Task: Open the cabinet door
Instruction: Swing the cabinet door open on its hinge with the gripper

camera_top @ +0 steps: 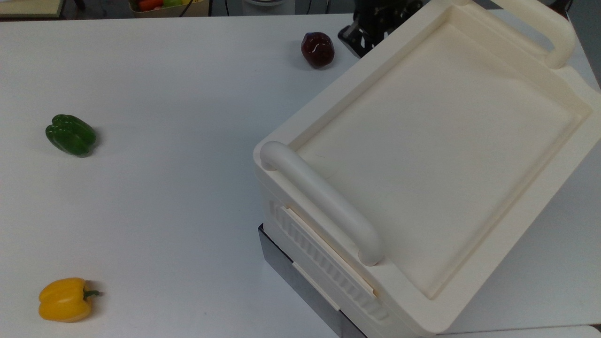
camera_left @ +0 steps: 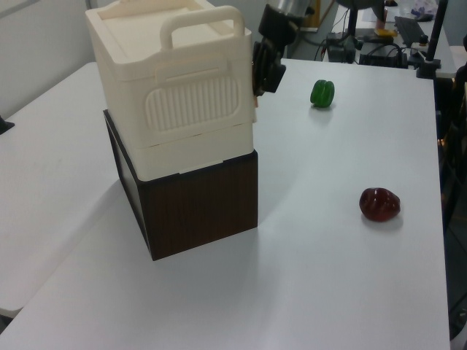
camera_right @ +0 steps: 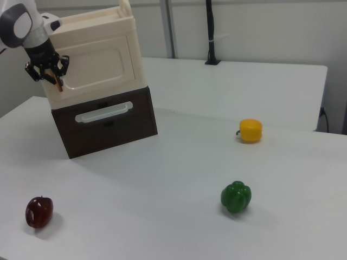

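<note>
The gripper [camera_right: 54,77] was clamped on the copper handle [camera_right: 58,83] at the left edge of the door [camera_right: 97,67] in the right view.

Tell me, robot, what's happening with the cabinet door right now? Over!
Gripper at the cabinet door's copper handle, fingers around it. Door looks barely cracked. Dark red pepper well clear below.

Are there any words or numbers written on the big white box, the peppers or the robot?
None that can be read.
The cabinet: plain cream, no writing.
The brown drawer unit under it: no label.
The green pepper, yellow pepper and dark red pepper: no stickers.
The gripper: no readable marking.
</note>
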Robot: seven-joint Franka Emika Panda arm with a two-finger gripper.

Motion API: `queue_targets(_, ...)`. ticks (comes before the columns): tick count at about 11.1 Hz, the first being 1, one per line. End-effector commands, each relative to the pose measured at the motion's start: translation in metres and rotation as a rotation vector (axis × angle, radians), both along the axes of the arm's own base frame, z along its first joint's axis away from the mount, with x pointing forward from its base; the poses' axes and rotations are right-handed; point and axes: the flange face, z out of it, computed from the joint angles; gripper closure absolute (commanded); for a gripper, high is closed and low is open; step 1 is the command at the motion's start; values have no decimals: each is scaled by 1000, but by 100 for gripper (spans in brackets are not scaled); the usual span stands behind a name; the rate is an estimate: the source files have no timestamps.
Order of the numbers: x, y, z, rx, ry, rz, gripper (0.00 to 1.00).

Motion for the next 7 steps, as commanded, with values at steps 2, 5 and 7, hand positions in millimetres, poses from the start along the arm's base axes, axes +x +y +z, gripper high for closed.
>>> queue_targets(2,-30,-58,31,-25,77,8,100)
queue_targets(5,-40,-114,35,-50,183,-48,100)
queue_targets(7,-47,-153,37,-54,244,-104,93)
